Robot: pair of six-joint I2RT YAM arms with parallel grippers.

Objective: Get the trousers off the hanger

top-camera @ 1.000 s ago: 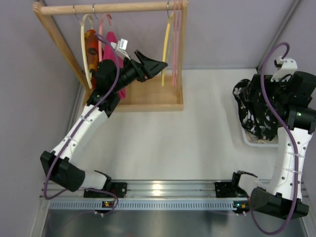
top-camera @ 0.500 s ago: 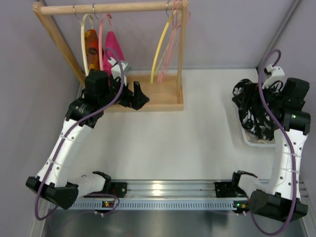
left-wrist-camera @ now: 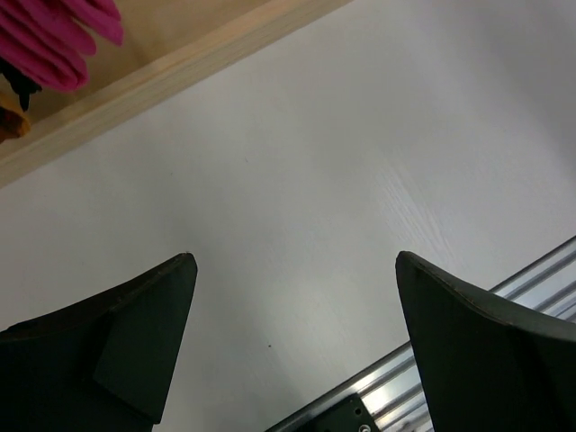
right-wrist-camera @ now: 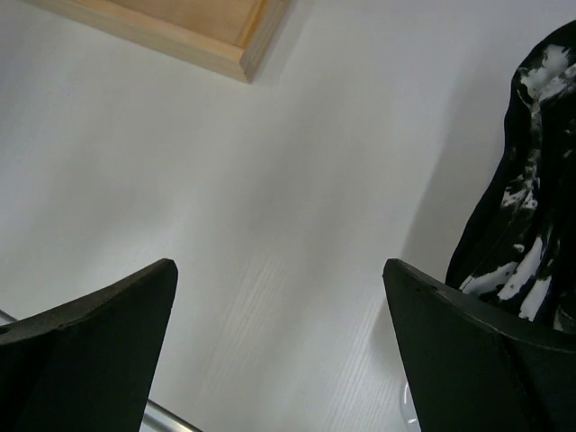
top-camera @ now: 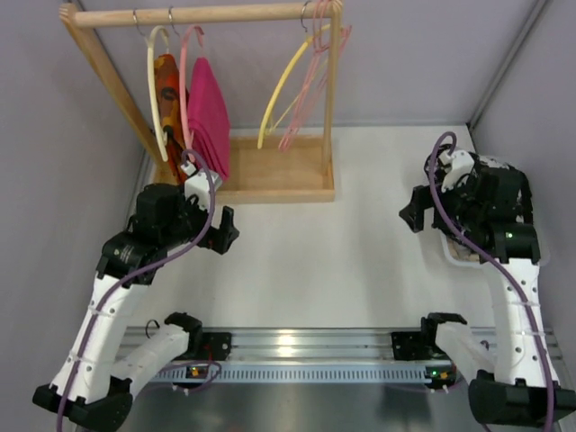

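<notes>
The yellow hanger (top-camera: 282, 87) hangs bare and tilted on the wooden rail at the right of the rack. The trousers (right-wrist-camera: 533, 202), black with white splotches, lie in a heap at the right edge of the right wrist view. In the top view my right arm hides them. My left gripper (top-camera: 226, 229) is open and empty above the table in front of the rack, with nothing between its fingers in the left wrist view (left-wrist-camera: 292, 259). My right gripper (top-camera: 410, 209) is open and empty just left of the trousers, over bare table in its own view (right-wrist-camera: 277, 265).
The wooden rack (top-camera: 270, 184) stands at the back left. It holds a cream hanger (top-camera: 155, 85) with an orange garment, a magenta garment (top-camera: 209, 112) and bare pink hangers (top-camera: 311, 85). A white basket (top-camera: 453, 258) sits under my right arm. A metal rail (top-camera: 297, 342) runs along the near edge.
My left arm has pulled back from the rack toward the near edge. My right gripper has moved left. The yellow and pink hangers have swung leftward.
</notes>
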